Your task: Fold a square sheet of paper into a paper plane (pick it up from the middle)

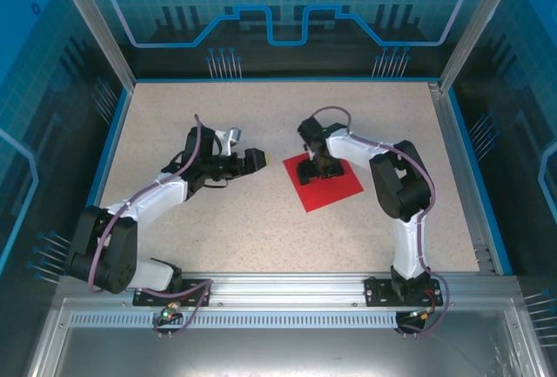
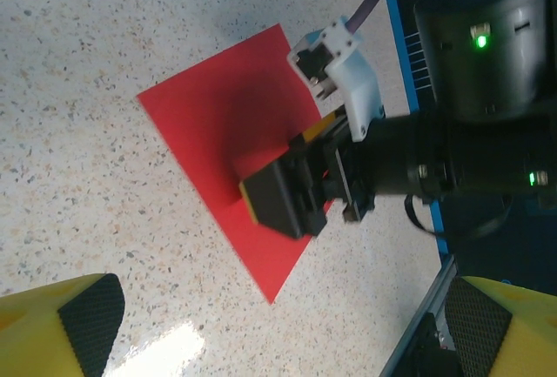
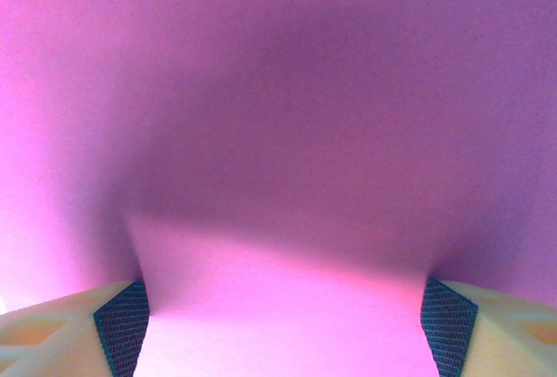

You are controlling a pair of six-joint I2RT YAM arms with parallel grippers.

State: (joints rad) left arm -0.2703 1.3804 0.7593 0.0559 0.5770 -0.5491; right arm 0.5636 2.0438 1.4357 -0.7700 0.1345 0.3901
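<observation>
Operator: Where's the square sheet of paper (image 1: 331, 192)?
Spotter: Flat on the speckled desk (image 1: 218, 220), right gripper (image 1: 324, 171) spread, down on its middle.
Operator: Anything near?
Spotter: Left gripper (image 1: 258, 159), spread wide, near its left corner; blue panels (image 1: 52, 90) around.

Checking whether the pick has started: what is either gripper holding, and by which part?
Nothing is held. The right gripper sits open over the middle of the square sheet of paper, which lies flat; the left gripper is open too.

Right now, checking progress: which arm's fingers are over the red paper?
The right arm's fingers, low over the square sheet of paper; the left arm's fingers hang beside it.
</observation>
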